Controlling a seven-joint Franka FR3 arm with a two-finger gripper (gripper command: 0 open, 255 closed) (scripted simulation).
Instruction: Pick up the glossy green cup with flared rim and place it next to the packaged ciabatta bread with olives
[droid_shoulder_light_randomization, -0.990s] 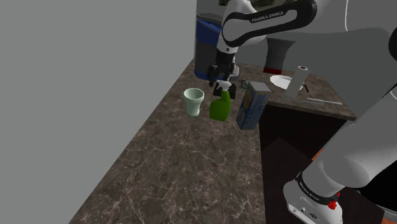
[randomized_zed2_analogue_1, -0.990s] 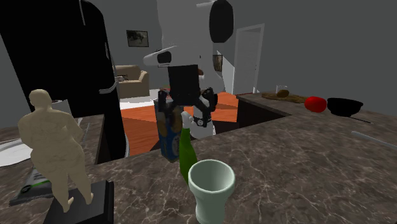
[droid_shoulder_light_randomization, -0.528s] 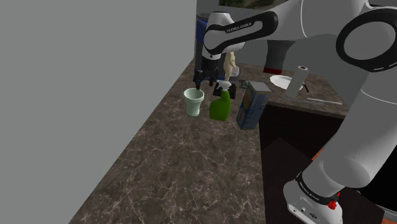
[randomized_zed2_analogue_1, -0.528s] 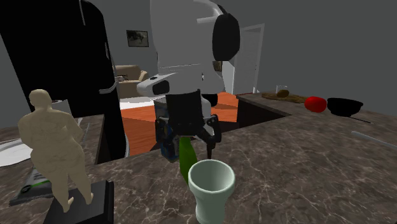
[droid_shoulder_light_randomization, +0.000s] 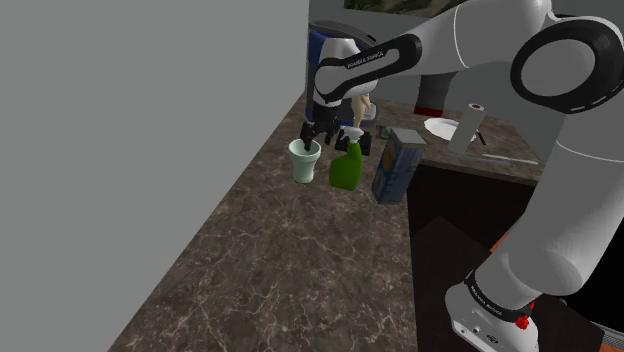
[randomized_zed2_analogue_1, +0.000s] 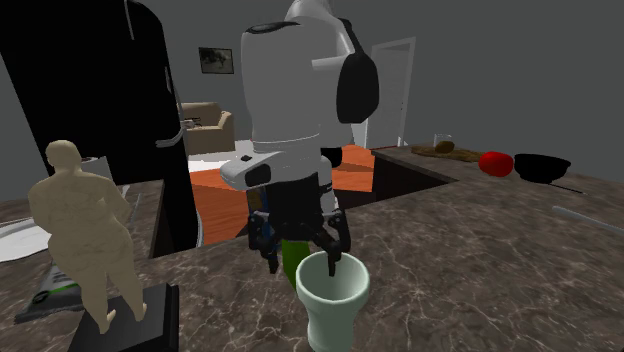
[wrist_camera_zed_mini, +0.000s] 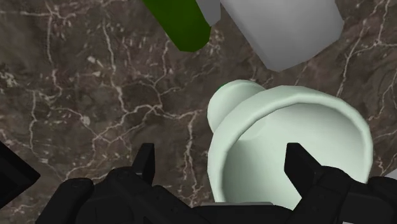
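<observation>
Shoulder view: arm reaches up-left over the dark marbled surface (droid_shoulder_light_randomization: 290, 260). The tool (droid_shoulder_light_randomization: 318, 140) is right at the rim of the cup (droid_shoulder_light_randomization: 305, 162), pointing down. The cup is pale green with a flared rim and stands upright on the surface near the grey wall (droid_shoulder_light_randomization: 150, 150). A green spray bottle (droid_shoulder_light_randomization: 346, 168) is just beside the cup on the view's right. A blue package (droid_shoulder_light_randomization: 394, 166) stands beyond the bottle, so the bottle sits between cup and package. A paper roll (droid_shoulder_light_randomization: 468, 126) and a white plate (droid_shoulder_light_randomization: 440, 127) are further back. The stand (droid_shoulder_light_randomization: 497, 300) is at lower right.

Second exterior view: the cup (randomized_zed2_analogue_1: 332, 298) is close to the camera, upright, opening up. The tool (randomized_zed2_analogue_1: 303, 260) is wide open with nothing held. One finger is dipped just over the rim into the cup's mouth. The other is outside the cup on the view's left. Can't tell if either touches the cup. The bottle (randomized_zed2_analogue_1: 291, 252) shows green behind the cup. A tan figurine (randomized_zed2_analogue_1: 85, 235) on a black base stands at the view's left. A red thing (randomized_zed2_analogue_1: 495, 162) and a black bowl (randomized_zed2_analogue_1: 541, 166) are far back on the right.

Wrist view: the fingers (wrist_camera_zed_mini: 145, 164) stand well apart. The tool (wrist_camera_zed_mini: 222, 163) straddles the cup's near wall, one finger over the bare surface (wrist_camera_zed_mini: 95, 95) and the other over the cup's inside. The cup (wrist_camera_zed_mini: 254, 159) is seen from above, not clasped. The green bottle (wrist_camera_zed_mini: 179, 22) and a grey shape (wrist_camera_zed_mini: 280, 32) lie past the cup.
</observation>
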